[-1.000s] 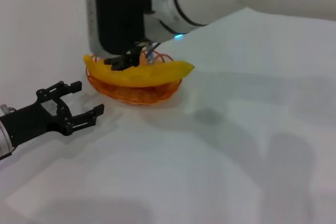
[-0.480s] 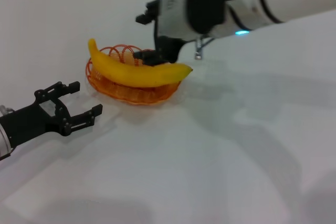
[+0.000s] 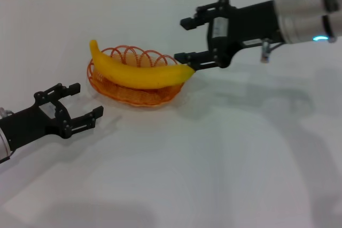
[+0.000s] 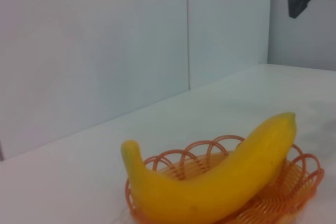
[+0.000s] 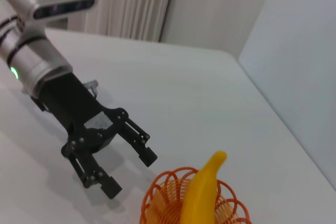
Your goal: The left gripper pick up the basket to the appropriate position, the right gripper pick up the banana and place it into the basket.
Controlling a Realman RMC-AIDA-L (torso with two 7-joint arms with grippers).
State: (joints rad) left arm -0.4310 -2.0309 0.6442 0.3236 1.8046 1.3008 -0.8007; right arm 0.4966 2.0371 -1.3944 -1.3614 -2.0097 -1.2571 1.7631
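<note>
The banana [image 3: 140, 71] lies across the basket [image 3: 133, 95], its dark-tipped end poking over the rim at about 3 o'clock and its stem end rising over the rim near 10 o'clock. The basket sits on the white table [image 3: 214, 158], a little left of the middle of the head view. Judging by this, the placing step is done and what remains is only for the arms to clear away.

The right gripper [image 3: 188, 40] hangs at about 2 o'clock from the basket, its jaws spread wide and holding nothing. The nearer finger sits just beside the banana's tip; whether it brushes the fruit cannot be told from the head view. The next move calls for a clean pull-back away from the basket, so that the finger does not drag the overhanging tip and roll the banana off the rim.

The left gripper [image 3: 68, 106] rests low at about 8 o'clock from the basket, near it but apart, jaws spread and empty, pointing toward the basket. Its wrist view looks straight at the banana in the basket.
</note>
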